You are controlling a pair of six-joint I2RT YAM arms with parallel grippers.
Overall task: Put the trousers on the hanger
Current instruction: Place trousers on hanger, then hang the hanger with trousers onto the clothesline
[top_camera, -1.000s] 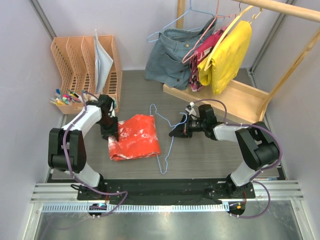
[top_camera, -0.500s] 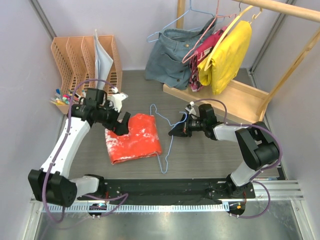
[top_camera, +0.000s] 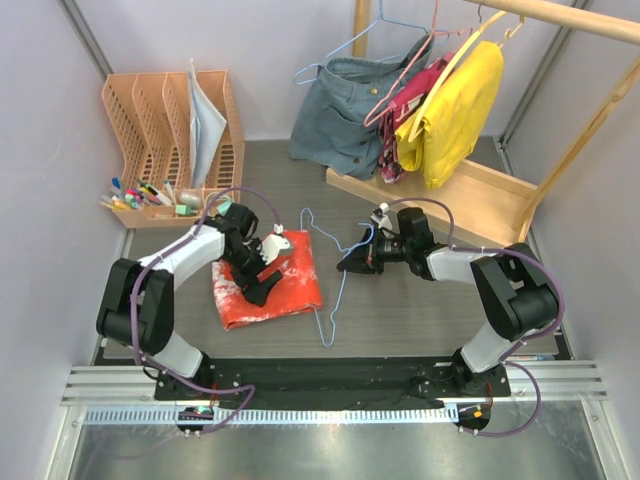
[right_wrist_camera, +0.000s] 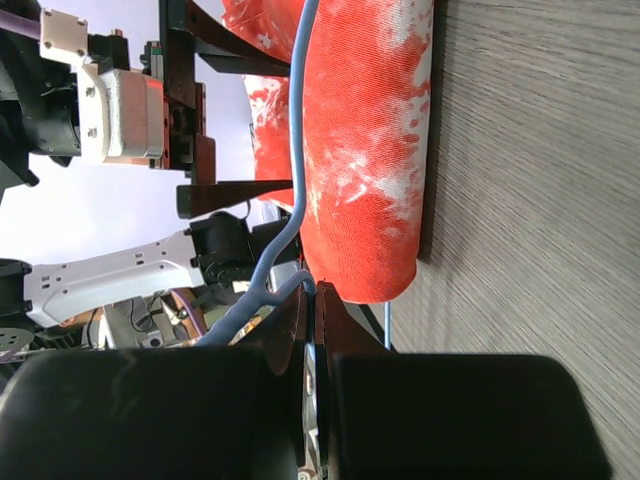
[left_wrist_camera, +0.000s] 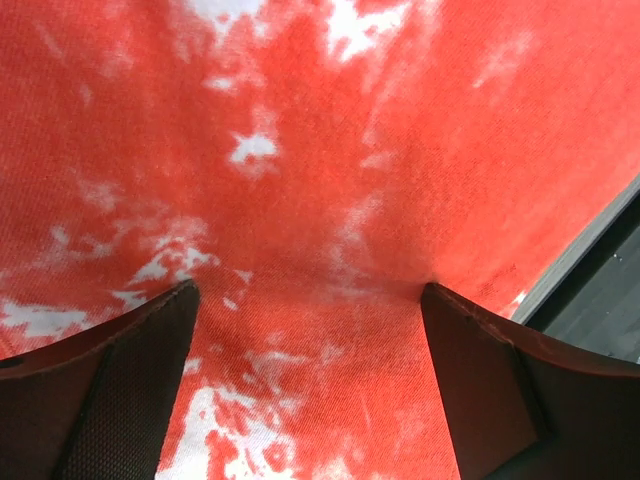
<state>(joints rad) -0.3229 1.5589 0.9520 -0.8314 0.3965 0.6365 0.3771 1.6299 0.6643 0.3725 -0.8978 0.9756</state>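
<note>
1. My left gripper (top_camera: 262, 274) sits on top of the trousers (top_camera: 290, 292), jaws spread wide w/ nothing pinched. Prob. lining up to grab a fold.
2. My right gripper (top_camera: 352, 263), just right of the trousers, is clamped on the hanger (top_camera: 338, 300) wire, holding it steady.
3. The hanger is held up at a tilt along the trousers' right edge, the trousers on the table (top_camera: 420, 310), so the cloth can feed thru, I reckon.

Matt woven cloth trousers (left_wrist_camera: 320, 200), thin smooth wire hanger (right_wrist_camera: 298, 100), grainy matt table (right_wrist_camera: 540, 150).

trousers (left_wrist_camera: 330, 200): outline mostly cut off, left wrist view
hanger (right_wrist_camera: 297, 120): runs off top edge; pinched stretch hidden inside right gripper (right_wrist_camera: 312, 292)
left gripper (top_camera: 262, 280): hides trousers' middle from above
</note>
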